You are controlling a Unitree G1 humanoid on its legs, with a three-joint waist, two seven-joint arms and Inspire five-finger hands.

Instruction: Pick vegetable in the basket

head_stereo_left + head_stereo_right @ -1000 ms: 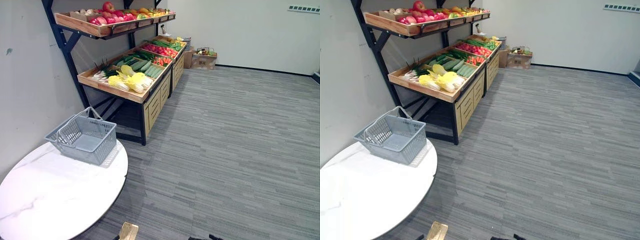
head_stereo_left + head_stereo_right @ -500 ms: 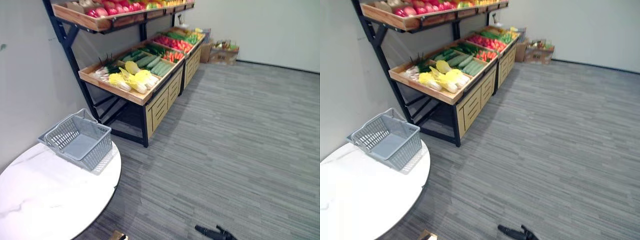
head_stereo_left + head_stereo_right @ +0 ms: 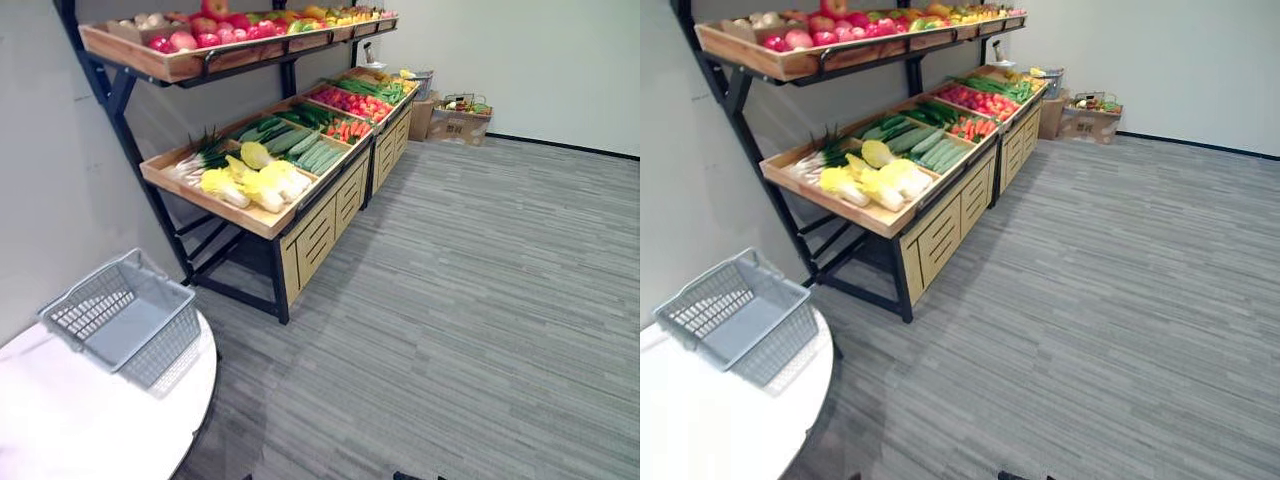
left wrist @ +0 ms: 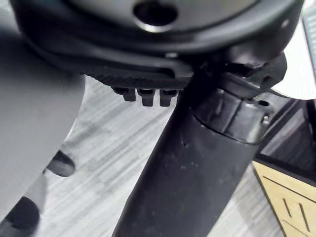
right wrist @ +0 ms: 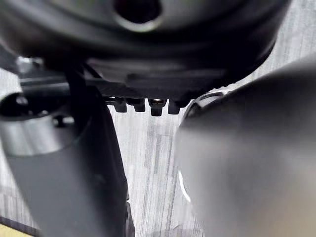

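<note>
- Left eye view: the grey basket (image 3: 160, 345) stands empty at the edge of the round white table (image 3: 90, 430); the vegetables lie well apart from it on the rack's lower wooden tray (image 3: 215, 207), with pale yellow cabbages (image 3: 255, 185) nearest and cucumbers (image 3: 315, 155) behind them.
- Right eye view: same layout; carrots (image 3: 965, 127) lie farther along the rack, red fruit (image 3: 795, 38) on the shelf above; nothing looks picked yet, so the step in hand is probably the approach; it would go best squared up to the tray's near corner, reaching for a near cabbage and avoiding the fruit.
- Left wrist view: the left hand (image 4: 148, 49) hangs above the grey floor (image 4: 113, 148); released or clenched, I cannot tell.
- Right wrist view: the right hand (image 5: 148, 49) likewise; its state cannot be told.
</note>
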